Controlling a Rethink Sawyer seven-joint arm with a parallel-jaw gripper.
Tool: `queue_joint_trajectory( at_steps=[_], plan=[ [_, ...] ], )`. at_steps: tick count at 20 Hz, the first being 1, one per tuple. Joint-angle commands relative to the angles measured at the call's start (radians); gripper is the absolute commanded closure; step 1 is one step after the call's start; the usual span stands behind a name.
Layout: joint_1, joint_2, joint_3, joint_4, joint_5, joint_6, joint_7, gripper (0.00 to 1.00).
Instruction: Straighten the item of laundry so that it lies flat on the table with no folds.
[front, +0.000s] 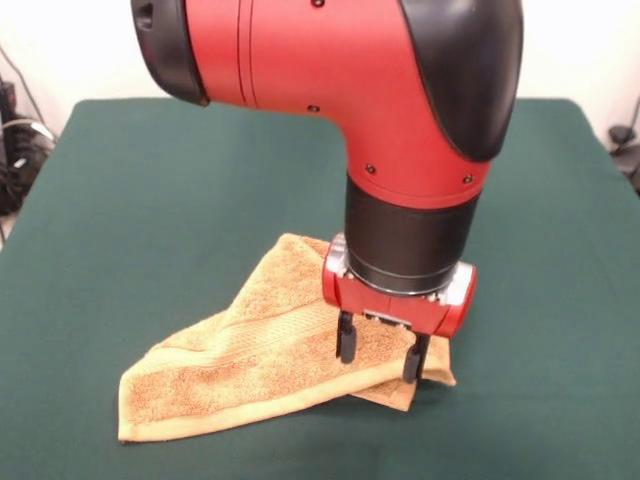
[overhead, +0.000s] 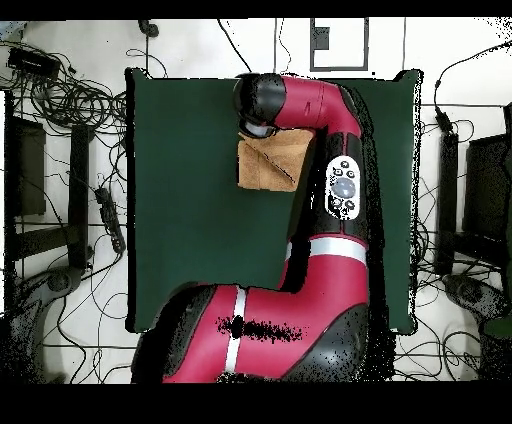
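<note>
Orange-tan towel (front: 265, 345) lies folded on the green surface (front: 120, 200), directly beneath your jaws (front: 380, 357), which stand open with both tips just over its right-hand near corner. In the front view its long axis runs from that corner leftward toward you.

One camera sits low across the table (front: 120, 200), close in, looking over the green cloth toward the arm (front: 400, 110), which fills the top of its picture. The other hangs high above, facing straight down, and takes in the whole table (overhead: 190, 200) plus floor and cables (overhead: 70, 90) around it. Both views share the green surface, the red arm (overhead: 330, 150) and the towel (front: 250, 350) under it
</note>
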Motion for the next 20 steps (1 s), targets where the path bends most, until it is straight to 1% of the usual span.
queue_joint_trajectory(
  at_steps=[1, 7, 13, 20],
  plan=[
    [0.035, -0.028, 0.133, 0.246, -0.011, -0.083, -0.092, 0.00],
    [0.050, -0.010, 0.127, 0.246, -0.024, -0.116, -0.056, 0.00],
    [0.051, 0.062, 0.141, 0.206, -0.023, -0.169, -0.029, 0.00],
    [0.078, 0.142, 0.119, 0.120, -0.039, -0.134, 0.001, 0.00]
  ],
)
